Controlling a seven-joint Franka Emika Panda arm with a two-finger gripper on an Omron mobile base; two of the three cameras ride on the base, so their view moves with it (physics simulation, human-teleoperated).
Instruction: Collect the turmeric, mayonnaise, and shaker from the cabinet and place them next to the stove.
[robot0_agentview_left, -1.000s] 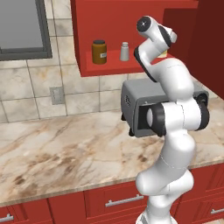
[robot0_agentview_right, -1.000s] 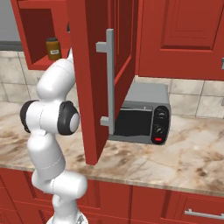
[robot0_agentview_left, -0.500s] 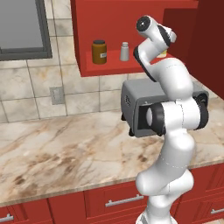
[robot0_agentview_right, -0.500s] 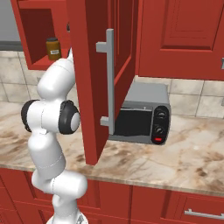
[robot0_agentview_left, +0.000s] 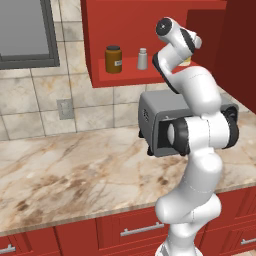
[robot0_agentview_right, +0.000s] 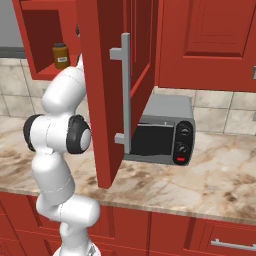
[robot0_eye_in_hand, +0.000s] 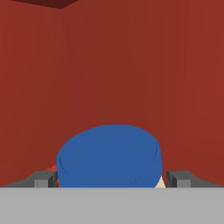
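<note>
The mayonnaise shows its blue lid close in the hand view, with a sliver of cream body at its right. My gripper is open, one fingertip on each side of the lid. In the left base view the hand reaches into the red cabinet, and only a pale edge of the mayonnaise peeks out behind the wrist. The amber turmeric and the small grey shaker stand upright on the shelf to the left of the hand. The turmeric also appears in the right base view. The stove is out of view.
The open cabinet door with its grey handle hangs just right of the arm. A grey toaster oven sits on the marble counter below the shelf. Red drawers run under the counter's front edge.
</note>
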